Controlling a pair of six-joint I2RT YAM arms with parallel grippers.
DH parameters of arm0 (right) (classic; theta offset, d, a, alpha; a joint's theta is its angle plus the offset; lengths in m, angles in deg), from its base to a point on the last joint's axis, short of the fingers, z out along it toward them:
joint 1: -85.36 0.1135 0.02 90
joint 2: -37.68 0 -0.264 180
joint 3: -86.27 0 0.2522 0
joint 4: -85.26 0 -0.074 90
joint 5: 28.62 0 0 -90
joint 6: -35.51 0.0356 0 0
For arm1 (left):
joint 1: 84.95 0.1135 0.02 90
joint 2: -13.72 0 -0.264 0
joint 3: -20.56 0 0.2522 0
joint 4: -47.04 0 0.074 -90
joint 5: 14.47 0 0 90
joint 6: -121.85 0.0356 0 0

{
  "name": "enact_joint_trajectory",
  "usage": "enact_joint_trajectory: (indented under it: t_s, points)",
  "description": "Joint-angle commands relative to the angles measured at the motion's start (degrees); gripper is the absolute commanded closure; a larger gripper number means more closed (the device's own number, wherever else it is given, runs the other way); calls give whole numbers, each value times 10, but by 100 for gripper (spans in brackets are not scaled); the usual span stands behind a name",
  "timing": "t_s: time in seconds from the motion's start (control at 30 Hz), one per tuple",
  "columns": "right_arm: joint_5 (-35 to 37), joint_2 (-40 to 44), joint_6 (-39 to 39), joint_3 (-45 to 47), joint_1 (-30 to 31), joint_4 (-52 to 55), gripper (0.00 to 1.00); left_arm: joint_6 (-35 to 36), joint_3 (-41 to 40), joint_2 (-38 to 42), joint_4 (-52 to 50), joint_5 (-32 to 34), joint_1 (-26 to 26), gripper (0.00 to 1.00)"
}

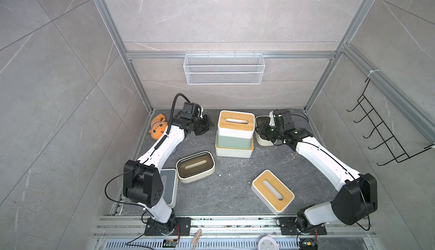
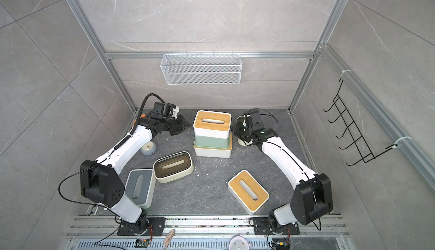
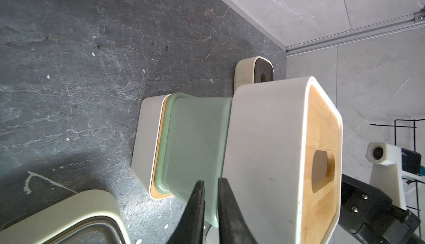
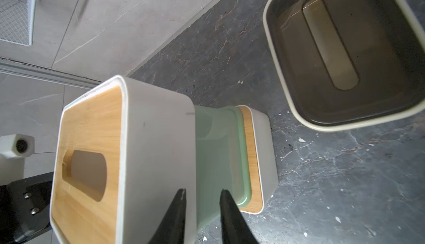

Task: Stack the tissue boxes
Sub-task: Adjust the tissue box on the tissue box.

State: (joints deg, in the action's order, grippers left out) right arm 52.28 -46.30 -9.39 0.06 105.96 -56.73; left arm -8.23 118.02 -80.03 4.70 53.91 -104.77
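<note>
**Operator:** How far along is the stack?

**Spotter:** You have three of seven up, by my count. At the far middle of the dark stone table (image 1: 235,185), a white box with a bamboo lid (image 1: 233,152) sits at the bottom. The pale green box (image 1: 231,141) is on it, and a second white bamboo-lidded box (image 1: 236,120) is on top, set slightly toward the far side.

**Operator:** And the pincers?

**Spotter:** Your left gripper (image 1: 205,126) hangs just left of the stack and your right gripper (image 4: 202,190) just right of it. Both have their jaws nearly closed, with nothing between them.

**Operator:** What is left?

**Spotter:** Four lie single on the table.
- The cream box with a brown lid (image 1: 195,166) is to the near left of the stack.
- The white box with a grey lid (image 2: 138,187) is beside it, partly under your left arm.
- A third white bamboo-lidded box (image 1: 273,191) lies askew at the near right.
- The other cream, brown-lidded box (image 4: 287,59) stands at the far right, just behind your right gripper.

I judge you under halfway.
</note>
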Motion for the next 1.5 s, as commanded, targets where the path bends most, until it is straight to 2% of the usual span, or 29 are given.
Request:
enact_joint_trajectory:
  t_s: [0.0,0.17,0.4,0.57,0.77,0.93,1.47]
  points:
    - [-6,-17,-24,-40,-24,15,71,38,11,43,-22,22,3,83]
    - [-78,-63,-29,-62,-53,-18,70,71,-32,88,-18,8,-1,83]
    - [-127,-142,-42,-110,-66,-57,70,68,-85,117,12,18,-96,83]
    - [-164,-190,-46,-140,-80,-77,71,53,-64,102,36,29,-163,83]
    - [-195,-226,-54,-153,-82,-85,71,39,-12,48,60,53,-215,83]
    - [-221,-245,-61,-151,-81,-91,71,36,23,8,64,59,-231,83]
    - [-232,-258,-80,-147,-81,-85,71,34,96,-61,53,74,-255,83]
